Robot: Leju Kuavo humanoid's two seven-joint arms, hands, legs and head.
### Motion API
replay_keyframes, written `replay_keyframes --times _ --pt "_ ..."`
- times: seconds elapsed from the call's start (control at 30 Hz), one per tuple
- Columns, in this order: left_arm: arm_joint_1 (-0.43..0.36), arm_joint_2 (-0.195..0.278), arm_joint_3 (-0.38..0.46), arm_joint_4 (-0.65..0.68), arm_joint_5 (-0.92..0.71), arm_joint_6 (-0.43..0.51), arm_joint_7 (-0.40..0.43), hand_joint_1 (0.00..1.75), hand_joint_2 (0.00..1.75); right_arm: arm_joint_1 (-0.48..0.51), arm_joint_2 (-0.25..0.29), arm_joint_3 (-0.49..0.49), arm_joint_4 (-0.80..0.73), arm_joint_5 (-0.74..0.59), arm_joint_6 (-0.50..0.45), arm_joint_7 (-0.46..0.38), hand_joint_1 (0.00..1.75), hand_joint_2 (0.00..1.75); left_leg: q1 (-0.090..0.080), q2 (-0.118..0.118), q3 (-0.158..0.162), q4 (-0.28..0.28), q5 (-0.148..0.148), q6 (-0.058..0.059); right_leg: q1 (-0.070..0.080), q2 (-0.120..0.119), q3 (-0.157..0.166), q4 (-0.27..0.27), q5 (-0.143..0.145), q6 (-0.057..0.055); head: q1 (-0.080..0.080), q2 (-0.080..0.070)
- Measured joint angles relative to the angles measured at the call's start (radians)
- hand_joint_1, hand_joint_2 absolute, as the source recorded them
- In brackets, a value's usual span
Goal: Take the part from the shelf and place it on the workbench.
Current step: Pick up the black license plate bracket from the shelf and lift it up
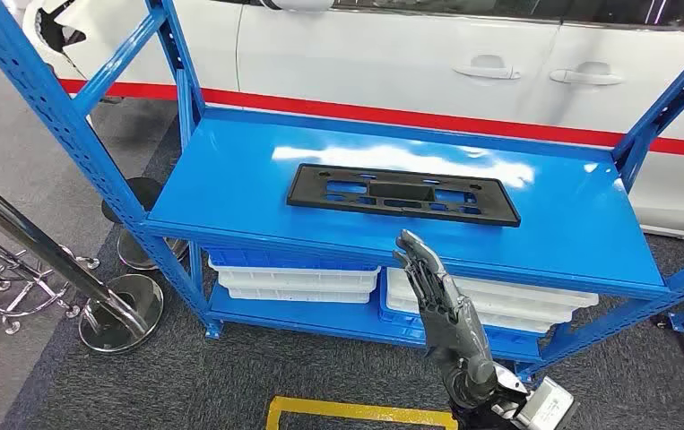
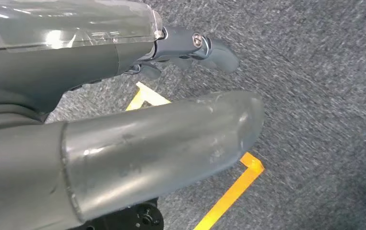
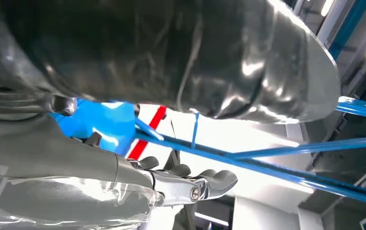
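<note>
Head view: our right hand (image 1: 441, 309), fingers spread and empty, reaches toward the black part (image 1: 402, 193) at 12 o'clock on the shelf (image 1: 230, 179); we should grip its near edge squarely.

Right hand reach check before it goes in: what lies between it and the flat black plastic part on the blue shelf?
Head view: only bare blue shelf surface separates the right hand from the black part.

The right hand (image 3: 171, 96) is seen with its thumb filling the upper frame and its fingers (image 3: 205, 182) extended at lower centre, blue shelf beams (image 3: 286, 167) crossing behind.
</note>
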Motion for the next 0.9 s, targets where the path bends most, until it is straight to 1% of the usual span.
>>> replay_keyframes --times 0.03,0.07,0.1,0.13,0.2,0.23,0.27,0.3,0.33,0.4,0.43,0.47,0.5,0.53,0.57,0.6,0.63,0.7,0.77,0.8,0.83,0.87,0.9 --pt "0.000 0.000 0.000 0.000 0.000 -0.001 -0.001 0.00 0.00 0.000 0.000 0.000 0.000 -0.001 0.000 0.000 0.00 0.00 0.000 0.000 0.005 0.000 -0.004 -0.001 0.001 0.000 0.014 -0.043 0.032 -0.004 0.000 0.000" --pt "0.000 0.000 0.000 0.000 0.000 -0.001 -0.001 0.00 0.00 0.000 0.000 -0.001 0.000 -0.002 0.000 0.000 0.00 0.00 -0.001 -0.001 0.010 0.000 -0.007 -0.003 0.002 0.000 0.021 -0.069 0.045 -0.007 0.000 0.000" --pt "0.000 0.000 0.000 0.000 0.000 -0.002 -0.002 0.00 0.00 0.000 -0.001 -0.001 0.001 -0.004 0.000 0.000 0.00 0.00 -0.001 -0.002 0.015 0.000 -0.013 -0.008 0.006 -0.001 0.033 -0.119 0.066 -0.014 0.000 0.000" --pt "-0.001 0.000 0.000 0.000 0.000 -0.003 -0.002 0.00 0.00 0.001 -0.001 -0.002 0.001 -0.005 0.000 0.000 0.00 0.00 -0.002 -0.003 0.016 0.001 -0.018 -0.014 0.009 -0.001 0.039 -0.146 0.077 -0.020 0.001 0.000" --pt "-0.002 0.001 0.001 0.000 -0.001 -0.003 -0.003 0.00 0.00 0.003 -0.001 -0.002 0.002 -0.006 0.000 0.000 0.00 0.00 -0.005 -0.004 0.018 0.007 -0.020 -0.027 0.012 0.000 0.040 -0.156 0.071 -0.031 0.001 0.000" --pt "-0.003 0.002 0.001 0.000 -0.001 -0.003 -0.003 0.00 0.00 0.004 -0.002 -0.002 0.002 -0.006 0.000 0.000 0.00 0.00 -0.005 -0.003 0.018 0.015 -0.023 -0.032 0.010 0.000 0.047 -0.160 0.079 -0.037 0.001 0.000" --pt "-0.003 0.003 0.001 0.000 -0.002 -0.003 -0.003 0.00 0.00 0.003 -0.002 -0.002 0.002 -0.006 0.000 0.000 0.00 0.00 -0.004 -0.002 0.014 0.035 -0.028 -0.036 0.008 0.000 0.055 -0.164 0.077 -0.043 0.001 0.000" --pt "-0.004 0.004 0.001 0.000 -0.002 -0.003 -0.003 0.00 0.00 0.003 -0.002 -0.002 0.002 -0.006 0.001 -0.001 0.00 0.00 -0.003 -0.002 -0.003 0.071 -0.042 -0.039 0.007 0.000 0.064 -0.167 0.075 -0.050 0.001 0.000" --pt "-0.005 0.004 0.001 0.000 -0.002 -0.003 -0.003 0.00 0.00 0.003 -0.002 -0.003 0.002 -0.006 0.002 -0.001 0.00 0.00 -0.001 -0.001 -0.035 0.127 -0.065 -0.043 0.007 -0.002 0.071 -0.170 0.072 -0.056 0.001 0.000" --pt "-0.004 0.006 0.002 0.000 -0.003 -0.002 -0.004 0.00 0.00 0.005 -0.002 -0.003 0.002 -0.007 0.005 -0.001 0.00 0.00 -0.001 -0.001 -0.116 0.258 -0.118 -0.049 0.011 -0.002 0.079 -0.170 0.063 -0.064 0.001 0.000" --pt "-0.003 0.006 0.002 0.000 -0.003 -0.002 -0.004 0.00 0.00 0.007 -0.002 -0.003 0.002 -0.007 0.007 -0.002 0.00 0.00 -0.001 -0.001 -0.148 0.300 -0.129 -0.050 0.013 -0.001 0.084 -0.170 0.057 -0.066 0.001 0.000" --pt "-0.001 0.007 0.002 0.000 -0.004 -0.002 -0.004 0.00 0.00 0.009 -0.001 -0.003 0.002 -0.007 0.009 -0.002 0.00 0.00 -0.001 -0.001 -0.164 0.306 -0.118 -0.050 0.014 0.000 0.090 -0.170 0.052 -0.067 0.001 0.000" --pt "0.000 0.007 0.002 0.000 -0.005 -0.002 -0.005 0.00 0.00 0.010 -0.001 -0.003 0.002 -0.007 0.010 -0.002 0.00 0.00 -0.001 -0.001 -0.162 0.276 -0.086 -0.047 0.016 0.002 0.100 -0.169 0.045 -0.066 0.001 0.000" --pt "0.000 0.007 0.002 0.000 -0.007 -0.002 -0.005 0.00 0.00 0.011 -0.001 -0.003 0.002 -0.007 0.011 -0.002 0.00 0.00 -0.003 -0.001 -0.144 0.213 -0.037 -0.042 0.018 0.003 0.111 -0.169 0.037 -0.066 0.001 0.000" --pt "0.001 0.009 0.003 0.000 -0.010 -0.001 -0.006 0.00 0.00 0.012 -0.001 -0.003 0.002 -0.006 0.011 -0.003 0.00 0.00 -0.005 -0.001 -0.120 0.146 0.008 -0.034 0.018 0.003 0.120 -0.170 0.029 -0.064 0.001 0.000" --pt "0.000 0.010 0.003 0.000 -0.014 -0.002 -0.007 0.00 0.00 0.012 -0.001 -0.003 0.002 -0.006 0.012 -0.004 0.00 0.00 -0.009 0.000 -0.103 0.088 0.030 -0.027 0.019 0.004 0.127 -0.169 0.022 -0.061 0.001 0.000" --pt "0.000 0.012 0.004 0.000 -0.018 -0.002 -0.009 0.00 0.00 0.012 -0.001 -0.003 0.002 -0.005 0.013 -0.004 0.00 0.00 -0.014 0.000 -0.091 0.052 0.040 -0.020 0.019 0.004 0.128 -0.167 0.016 -0.057 0.001 0.000" --pt "0.001 0.014 0.005 0.000 -0.026 -0.002 -0.013 0.00 0.00 0.014 0.000 -0.003 0.001 -0.002 0.013 -0.004 0.00 0.00 -0.020 -0.001 -0.085 0.032 0.031 -0.012 0.019 0.005 0.129 -0.168 0.006 -0.044 0.001 0.000" --pt "0.003 0.014 0.005 0.000 -0.031 -0.003 -0.017 0.00 0.00 0.016 0.001 -0.003 0.000 0.000 0.013 -0.004 0.00 0.00 -0.014 -0.002 -0.071 0.019 0.038 -0.004 0.019 0.004 0.137 -0.164 -0.007 -0.031 0.001 0.000" --pt "0.003 0.014 0.005 0.000 -0.033 -0.004 -0.018 0.00 0.00 0.016 0.001 -0.003 -0.001 0.001 0.013 -0.004 0.00 0.00 -0.010 -0.001 -0.062 0.012 0.037 0.000 0.019 0.004 0.131 -0.143 -0.020 -0.026 0.001 0.000" --pt "0.002 0.013 0.005 0.000 -0.034 -0.005 -0.018 0.00 0.00 0.016 0.002 -0.004 -0.001 0.002 0.013 -0.003 0.00 0.00 -0.006 -0.001 -0.054 0.006 0.035 0.004 0.017 0.003 0.111 -0.100 -0.042 -0.020 0.001 0.000" --pt "0.000 0.013 0.005 0.000 -0.036 -0.005 -0.018 0.00 0.00 0.017 0.002 -0.004 -0.001 0.003 0.013 -0.003 0.00 0.00 -0.006 -0.001 -0.048 0.004 0.030 0.007 0.014 0.003 0.075 -0.036 -0.068 -0.015 0.002 0.000" --pt "-0.001 0.013 0.005 0.000 -0.038 -0.005 -0.019 0.00 0.00 0.018 0.002 -0.004 0.000 0.005 0.013 -0.002 0.00 0.00 -0.006 0.000 -0.043 0.004 0.024 0.009 0.009 0.003 0.029 0.037 -0.095 -0.010 0.002 0.000"
